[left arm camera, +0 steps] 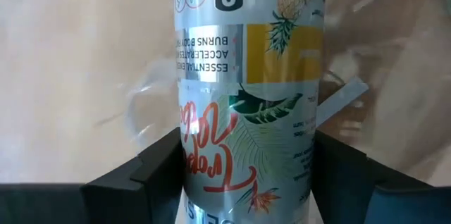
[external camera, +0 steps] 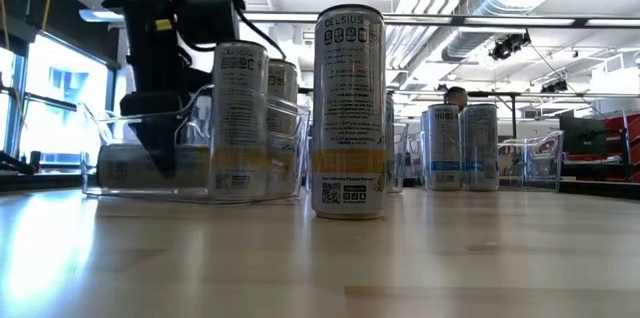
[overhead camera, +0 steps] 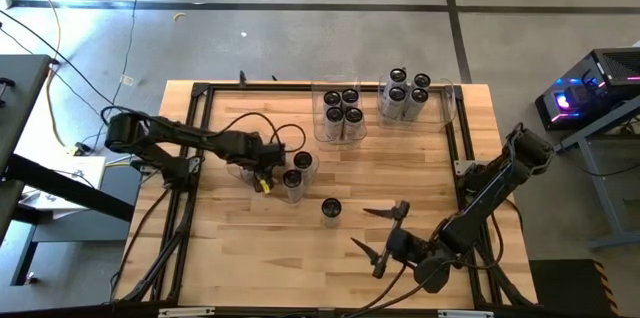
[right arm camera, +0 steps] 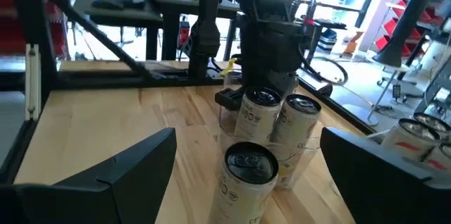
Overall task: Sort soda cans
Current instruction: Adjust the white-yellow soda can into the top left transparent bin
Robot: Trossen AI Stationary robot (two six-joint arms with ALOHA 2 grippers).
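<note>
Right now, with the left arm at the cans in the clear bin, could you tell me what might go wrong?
1. The left end effector straddles a pineapple-printed silver can; an off-centre close might tip it.
2. Two neighbouring dark-topped silver cans stand close by, so lifting could knock them.
3. The lone silver can stands before the open right end effector; reaching could topple it.

One tall can (external camera: 349,113) standing alone up front on the wooden table (external camera: 320,268), my black left arm (external camera: 160,48) reaching down into a clear bin (external camera: 190,163) holding cans, two more cans (external camera: 460,146) far back
</note>
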